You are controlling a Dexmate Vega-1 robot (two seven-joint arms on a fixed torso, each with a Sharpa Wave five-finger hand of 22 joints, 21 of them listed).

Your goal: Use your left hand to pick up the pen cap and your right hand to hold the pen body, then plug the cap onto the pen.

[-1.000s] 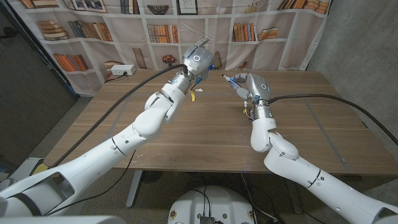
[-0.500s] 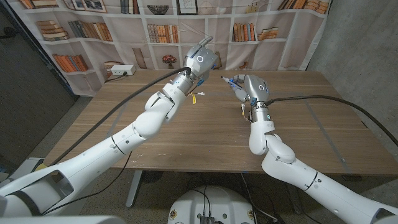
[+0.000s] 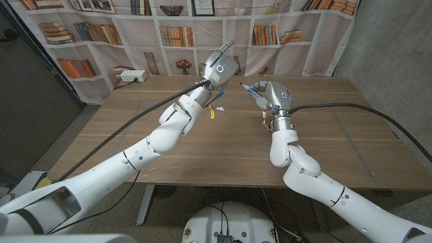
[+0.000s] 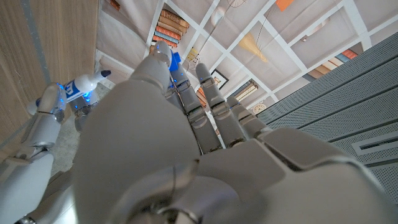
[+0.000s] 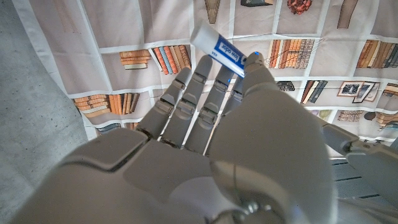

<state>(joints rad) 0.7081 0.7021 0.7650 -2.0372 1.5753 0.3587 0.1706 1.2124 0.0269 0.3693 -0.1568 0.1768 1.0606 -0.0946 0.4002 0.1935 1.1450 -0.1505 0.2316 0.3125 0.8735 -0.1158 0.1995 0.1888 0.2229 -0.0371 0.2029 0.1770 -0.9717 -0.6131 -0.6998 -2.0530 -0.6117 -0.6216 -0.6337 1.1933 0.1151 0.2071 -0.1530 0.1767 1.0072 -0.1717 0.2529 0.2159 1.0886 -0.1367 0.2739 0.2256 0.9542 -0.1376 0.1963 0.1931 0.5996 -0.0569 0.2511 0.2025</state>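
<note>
My left hand [image 3: 221, 67] is raised above the far middle of the wooden table [image 3: 202, 145]. In the left wrist view a small blue pen cap [image 4: 176, 60] shows pinched at its fingertips [image 4: 163, 55]. My right hand [image 3: 275, 94] hangs a short way to the right and lower. It grips the white pen body [image 3: 250, 88] with a blue label, tip pointing toward the left hand. The pen body [image 5: 217, 50] sticks out between thumb and fingers in the right wrist view, and the same pen body [image 4: 84, 87] shows in the left wrist view. Cap and pen tip are still apart.
A white power strip [image 3: 131, 76] lies at the table's far left corner. A printed bookshelf backdrop [image 3: 175, 30] hangs behind the table, a dark panel [image 3: 34, 88] stands at the left and a grey wall [image 3: 391, 47] at the right.
My left hand has moved a little to the right and up, closer to the pen tip. The right hand has shifted only slightly and still holds the pen body.
</note>
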